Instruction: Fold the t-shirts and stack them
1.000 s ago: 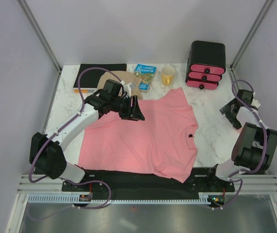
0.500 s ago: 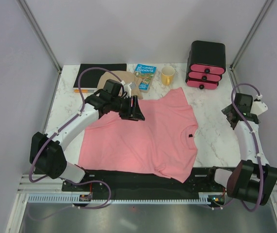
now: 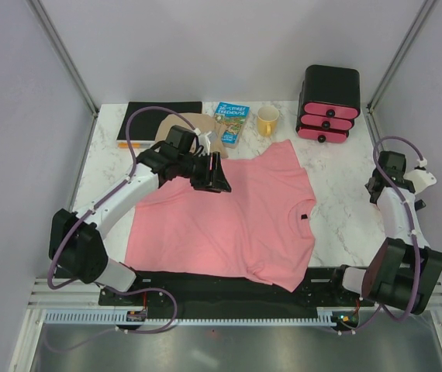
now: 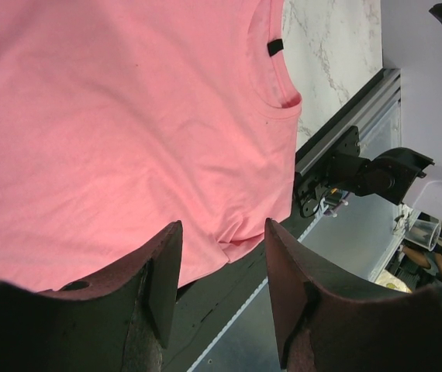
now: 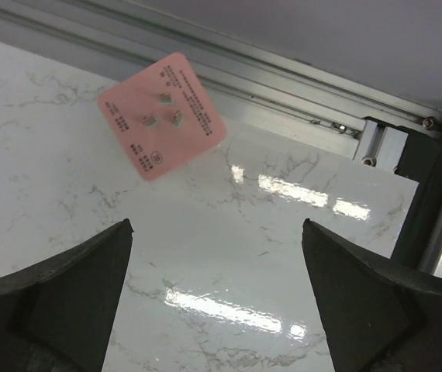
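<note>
From above, the salmon-pink t-shirt (image 3: 236,221) lies spread flat and sideways on the white marbled surface (image 3: 345,221). Its cloth is thin and soft with shallow creases, and its near edge laps onto the black base rail (image 3: 205,283). The left claw (image 3: 219,184) hangs over the shirt's far edge, and the right claw (image 3: 378,186) sits well apart at the right border, its tips hard to make out. A blue book (image 3: 230,122), a yellow mug (image 3: 267,121) and a glossy black drawer box (image 3: 329,103) line the back, under plain pale walls (image 3: 205,46). The left wrist view shows matte dark fingers (image 4: 163,279) parted with nothing between them, and the shirt's collar and small dark label (image 4: 275,47) below. In the right wrist view the jaws gape wide and empty over shiny marble, where a pink square tag (image 5: 161,115) lies, its print too small to read.
</note>
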